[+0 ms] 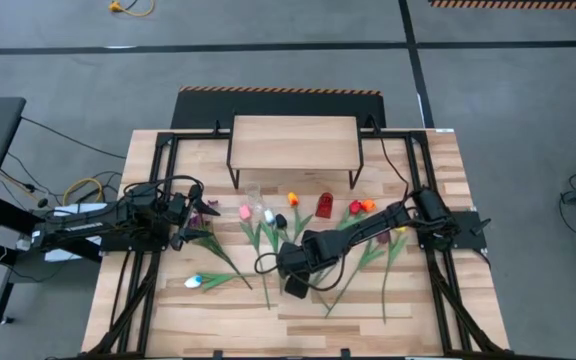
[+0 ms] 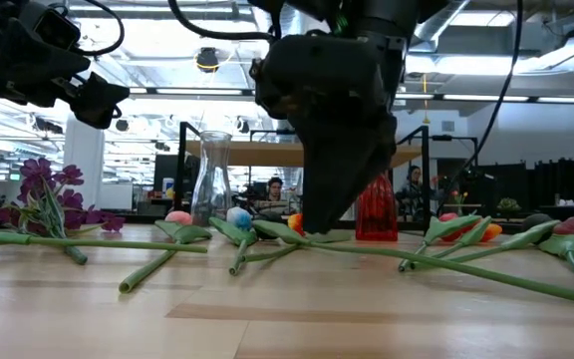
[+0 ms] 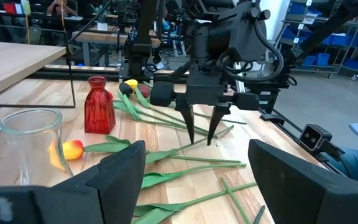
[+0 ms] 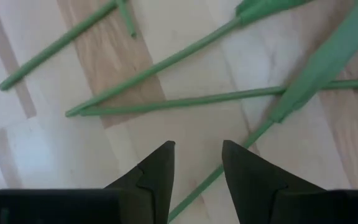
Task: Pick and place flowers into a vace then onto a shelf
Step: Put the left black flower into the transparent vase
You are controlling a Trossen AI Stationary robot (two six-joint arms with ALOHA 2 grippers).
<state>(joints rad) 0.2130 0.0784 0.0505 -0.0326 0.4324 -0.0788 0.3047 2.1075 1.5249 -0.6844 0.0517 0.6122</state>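
Note:
Several artificial tulips (image 1: 268,225) lie flat on the tabletop with their long green stems (image 4: 166,102) spread out. A purple sprig (image 2: 48,194) lies at the left. A clear glass vase (image 3: 30,140) and a red vase (image 3: 98,106) stand upright in front of the small wooden shelf (image 1: 293,140). My right gripper (image 4: 199,158) points steeply down over the stems near the table's middle. It is open, and one stem (image 4: 194,190) on the table shows in the gap between its fingers. My left gripper (image 3: 194,180) waits level and open at the table's left.
A tulip with a light blue and white head (image 1: 194,282) lies apart near the left front. The black frame rails (image 1: 128,280) run along both table sides. Bare wood (image 1: 268,325) lies along the near edge.

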